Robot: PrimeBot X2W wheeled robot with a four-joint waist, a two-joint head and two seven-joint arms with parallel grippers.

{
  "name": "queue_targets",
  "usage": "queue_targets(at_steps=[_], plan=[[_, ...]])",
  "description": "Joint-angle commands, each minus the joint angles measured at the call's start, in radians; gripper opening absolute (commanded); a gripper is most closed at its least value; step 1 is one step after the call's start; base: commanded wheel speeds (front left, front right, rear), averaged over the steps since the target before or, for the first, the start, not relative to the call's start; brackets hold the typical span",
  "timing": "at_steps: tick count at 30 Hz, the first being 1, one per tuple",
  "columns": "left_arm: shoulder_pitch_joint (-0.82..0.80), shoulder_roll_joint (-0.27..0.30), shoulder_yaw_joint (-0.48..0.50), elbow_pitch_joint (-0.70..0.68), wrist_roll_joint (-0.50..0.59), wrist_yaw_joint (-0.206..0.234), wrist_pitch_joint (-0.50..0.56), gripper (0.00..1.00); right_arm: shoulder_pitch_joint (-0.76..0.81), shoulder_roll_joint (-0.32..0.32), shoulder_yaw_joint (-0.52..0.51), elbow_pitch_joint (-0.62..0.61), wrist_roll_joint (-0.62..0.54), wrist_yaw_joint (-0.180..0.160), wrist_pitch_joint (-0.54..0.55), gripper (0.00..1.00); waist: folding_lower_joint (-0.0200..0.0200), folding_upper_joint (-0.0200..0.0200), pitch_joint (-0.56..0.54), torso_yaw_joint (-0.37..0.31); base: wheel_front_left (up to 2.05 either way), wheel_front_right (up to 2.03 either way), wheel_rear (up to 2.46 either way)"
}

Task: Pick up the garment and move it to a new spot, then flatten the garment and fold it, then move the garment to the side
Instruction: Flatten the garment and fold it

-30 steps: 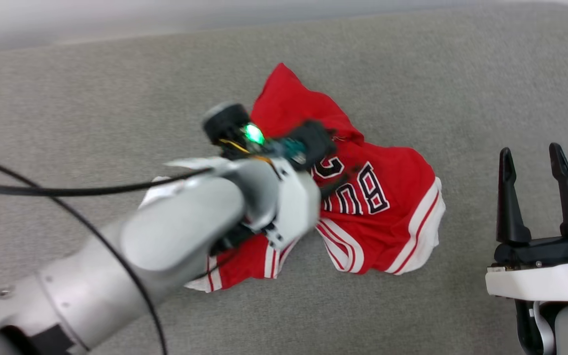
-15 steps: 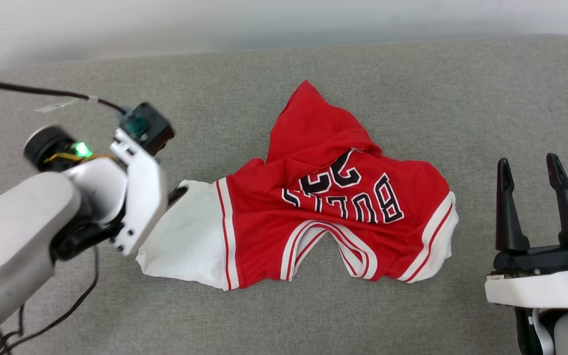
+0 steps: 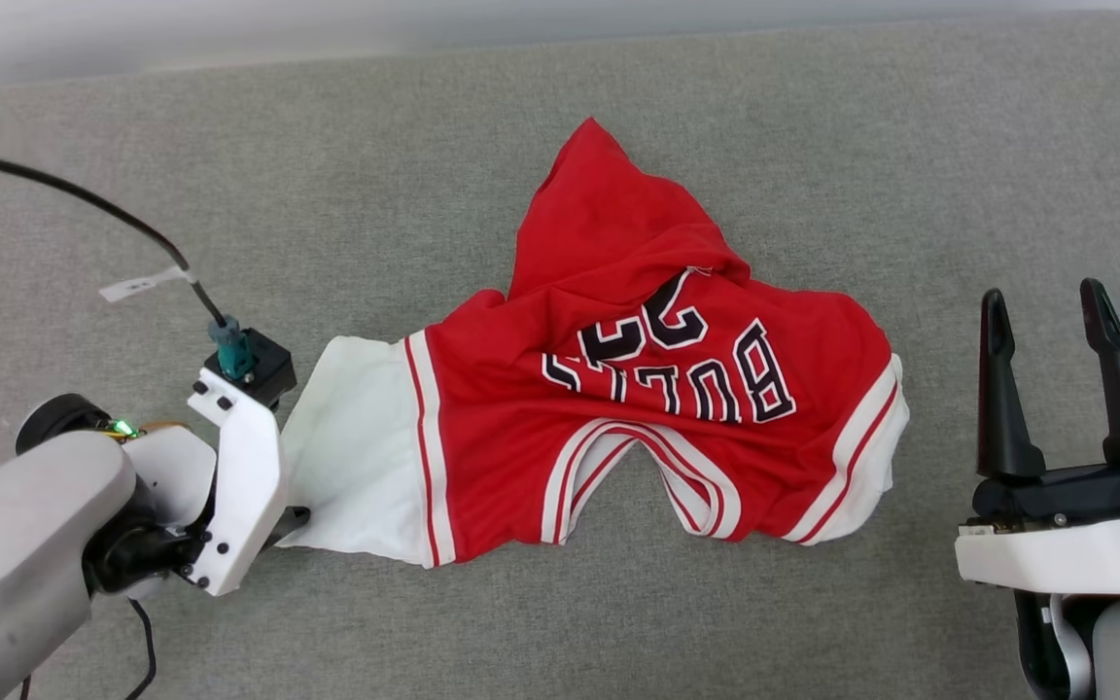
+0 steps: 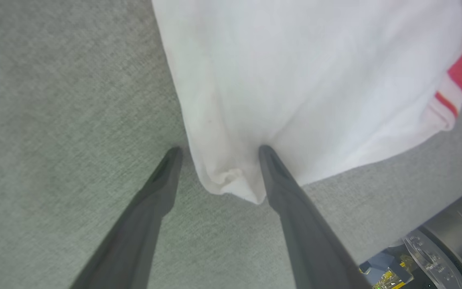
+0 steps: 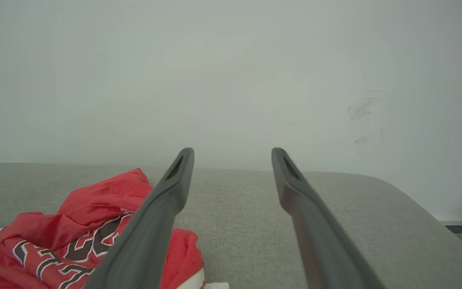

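Left arm has swung off the garment to the near left, and the white sleeve that was bunched now lies spread out.

Left end effector (image 4: 219, 150) stands wide, low over the cushion (image 3: 229, 194), its fingers straddling the near corner of that sleeve (image 3: 356, 476); one finger touches the cloth, nothing is pinched. The garment (image 3: 638, 418) lies mid-cushion, lettering up and upside down from the head view, the sleeve stretched left, the red body crumpled with a peak pointing far and folds across the number. The right end effector (image 3: 1045, 297) hangs wide at the near right, just beside the garment's striped right edge, holding nothing. The move to a new spot looks done and flattening begun: the left side is laid out, while the far peak and right side probably need pulling flat before any fold.
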Motion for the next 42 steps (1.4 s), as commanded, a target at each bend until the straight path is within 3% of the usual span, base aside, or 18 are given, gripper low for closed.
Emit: queue_targets(at_steps=[1, 3, 4, 5, 9, 17, 21, 22, 23, 27, 31, 36, 39, 42], plan=[[0.017, -0.010, -0.006, 0.018, -0.001, -0.003, 0.000, 1.00, -0.013, 0.002, -0.002, -0.002, -0.006, -0.001, -0.002, 1.00, 0.0000, 0.0000, 0.007, -0.005, 0.00, 0.00, 0.00], [0.039, -0.029, -0.014, 0.053, -0.005, -0.008, -0.007, 1.00, -0.015, 0.002, -0.002, -0.002, -0.006, -0.001, -0.002, 1.00, 0.0000, 0.0000, 0.012, -0.008, 0.00, 0.00, 0.00], [0.044, -0.050, -0.017, 0.093, 0.010, -0.017, -0.039, 0.36, -0.012, 0.002, -0.007, -0.001, -0.008, -0.001, -0.002, 1.00, 0.0000, 0.0000, 0.012, -0.009, 0.00, 0.00, 0.00], [0.042, -0.053, -0.015, 0.100, 0.010, -0.020, -0.048, 0.00, -0.009, 0.002, -0.010, 0.000, -0.009, -0.001, -0.002, 1.00, 0.0000, 0.0000, 0.010, -0.007, 0.00, 0.00, 0.00], [0.007, -0.035, 0.019, 0.113, 0.009, -0.028, -0.099, 0.00, 0.008, 0.002, -0.022, 0.003, -0.011, -0.001, -0.002, 1.00, 0.0000, 0.0000, -0.009, 0.004, 0.00, 0.00, 0.00], [0.014, 0.054, 0.065, 0.166, 0.012, 0.004, -0.178, 0.00, 0.020, 0.002, -0.028, 0.005, -0.016, -0.001, -0.002, 1.00, 0.0000, 0.0000, -0.033, 0.015, 0.00, 0.00, 0.00], [0.047, 0.046, 0.069, 0.206, -0.001, 0.014, -0.224, 0.00, 0.021, 0.002, -0.031, 0.011, -0.021, -0.001, -0.002, 1.00, 0.0000, 0.0000, -0.033, 0.015, 0.00, 0.00, 0.00], [0.054, 0.039, 0.073, 0.213, 0.002, 0.015, -0.247, 0.45, 0.021, 0.002, -0.030, 0.013, -0.023, -0.001, -0.002, 1.00, 0.0000, 0.0000, -0.035, 0.014, 0.00, 0.00, 0.00], [0.058, 0.033, 0.079, 0.218, 0.006, 0.021, -0.277, 1.00, 0.020, 0.002, -0.028, 0.015, -0.027, -0.001, -0.002, 1.00, 0.0000, 0.0000, -0.039, 0.013, 0.00, 0.00, 0.00], [0.081, 0.021, 0.092, 0.218, 0.065, 0.045, -0.441, 1.00, 0.006, -0.001, -0.025, 0.011, -0.054, -0.001, -0.002, 1.00, 0.0000, 0.0000, -0.069, 0.011, 0.00, 0.00, 0.00], [0.113, 0.008, 0.122, 0.184, 0.113, 0.110, -0.626, 1.00, -0.017, -0.047, -0.023, -0.003, -0.078, -0.001, -0.002, 1.00, 0.0000, 0.0000, -0.110, 0.016, 0.00, 0.00, 0.00], [0.191, -0.017, 0.171, 0.109, 0.159, 0.243, -0.868, 1.00, -0.068, -0.148, 0.007, -0.012, -0.077, -0.001, -0.002, 1.00, 0.0000, 0.0000, -0.156, 0.030, 0.00, 0.00, 0.00], [0.252, -0.039, 0.227, 0.047, 0.171, 0.331, -0.922, 1.00, -0.101, -0.224, 0.053, 0.017, -0.067, -0.001, -0.001, 1.00, 0.0000, 0.0000, -0.175, 0.038, 0.00, 0.00, 0.00], [0.321, -0.064, 0.319, -0.043, 0.235, 0.416, -0.931, 1.00, -0.137, -0.310, 0.135, 0.049, -0.025, 0.000, 0.090, 1.00, 0.0000, 0.0000, -0.184, 0.046, 0.00, 0.00, 0.00]])
